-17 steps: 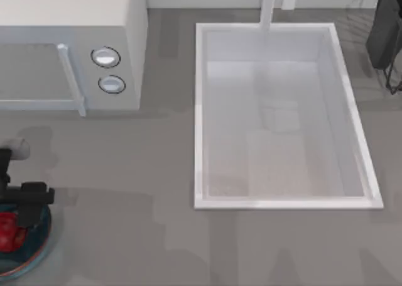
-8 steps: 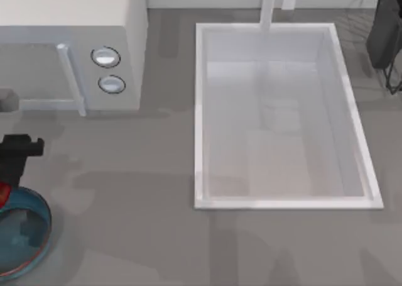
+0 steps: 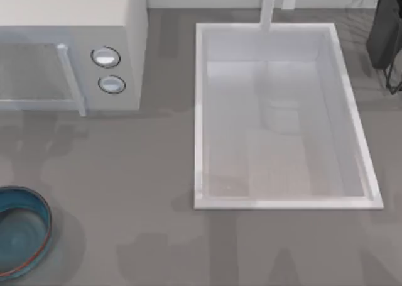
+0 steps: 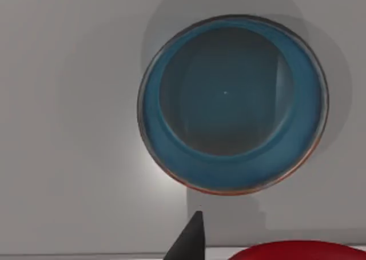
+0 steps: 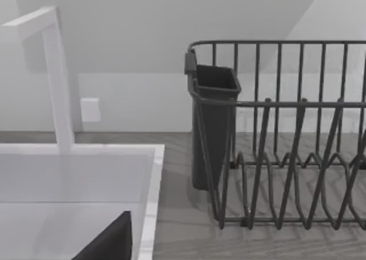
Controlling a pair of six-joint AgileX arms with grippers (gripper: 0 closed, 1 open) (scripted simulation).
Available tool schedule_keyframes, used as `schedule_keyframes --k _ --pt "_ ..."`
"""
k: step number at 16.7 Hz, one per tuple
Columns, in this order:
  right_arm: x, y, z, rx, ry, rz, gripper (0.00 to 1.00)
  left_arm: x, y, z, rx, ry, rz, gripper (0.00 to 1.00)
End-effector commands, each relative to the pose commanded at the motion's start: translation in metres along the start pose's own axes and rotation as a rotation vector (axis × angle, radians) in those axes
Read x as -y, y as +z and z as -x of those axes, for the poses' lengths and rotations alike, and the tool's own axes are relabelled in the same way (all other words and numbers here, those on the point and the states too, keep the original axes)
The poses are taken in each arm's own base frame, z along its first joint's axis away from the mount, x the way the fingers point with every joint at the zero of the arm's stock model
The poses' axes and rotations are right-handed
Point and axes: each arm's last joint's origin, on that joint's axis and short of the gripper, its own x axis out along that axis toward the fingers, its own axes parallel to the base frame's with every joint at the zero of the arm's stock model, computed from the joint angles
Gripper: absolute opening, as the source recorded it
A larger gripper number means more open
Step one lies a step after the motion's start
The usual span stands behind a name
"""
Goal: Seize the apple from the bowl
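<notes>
The left gripper (image 4: 217, 253) hangs high over the bowl (image 4: 231, 103), looking straight down into it. One dark fingertip (image 4: 191, 240) comes up at the edge of the left wrist view, and just beside it sits the apple (image 4: 294, 252), a red curve close under the camera and well above the bowl. The apple is out of the bowl and up at the gripper. The jaws are closed on it, spread about as wide as the fruit. The second finger is cut off by the frame, so its contact cannot be checked.

In the top view the bowl (image 3: 19, 236) stands at the table's near left corner, upright, its teal inside bare and its reddish rim cut by the left edge. It is well apart from the sink (image 3: 200, 116), which takes up the middle and right of the table. The microwave (image 3: 69, 44) stands at the far left, its two dials (image 3: 108, 70) facing the near side. A tap (image 3: 269, 6) rises at the sink's far side.

The right gripper (image 5: 108, 243) is parked back on the near side, facing the dish rack (image 5: 297, 157) and the dark caddy (image 5: 213, 123) hung on the rack's end. Whether it is spread or closed I cannot tell.
</notes>
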Motion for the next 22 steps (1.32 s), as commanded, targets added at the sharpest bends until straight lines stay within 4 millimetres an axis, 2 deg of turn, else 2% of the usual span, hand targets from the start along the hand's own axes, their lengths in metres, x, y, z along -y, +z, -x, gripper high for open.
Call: schedule_keyframes --k 2,4,9,12,15,18,20,22 --pt "0.0 0.0 0.0 0.0 0.0 0.0 1.0 0.001 -0.01 0.021 0.015 0.001 0.0 0.0" --pt "0.0 0.0 0.0 0.0 0.0 0.0 1.0 0.001 -0.016 0.03 0.024 0.001 0.0 0.0" --pt "0.0 0.0 0.0 0.0 0.0 0.0 1.0 0.001 -0.014 0.029 0.021 0.002 0.003 0.0" --pt "0.0 0.0 0.0 0.0 0.0 0.0 1.0 0.017 0.005 0.027 0.018 0.001 0.003 0.0" --pt "0.0 0.0 0.0 0.0 0.0 0.0 1.0 0.057 0.045 0.017 0.009 0.001 0.003 0.0" --pt "0.0 0.0 0.0 0.0 0.0 0.0 1.0 0.124 0.092 -0.02 -0.033 0.015 0.002 0.0" --pt "0.0 0.0 0.0 0.0 0.0 0.0 1.0 0.175 0.109 -0.048 -0.045 0.026 0.001 0.0" --pt "0.0 0.0 0.0 0.0 0.0 0.0 1.0 0.22 0.112 -0.069 -0.038 0.028 0.0 0.0"
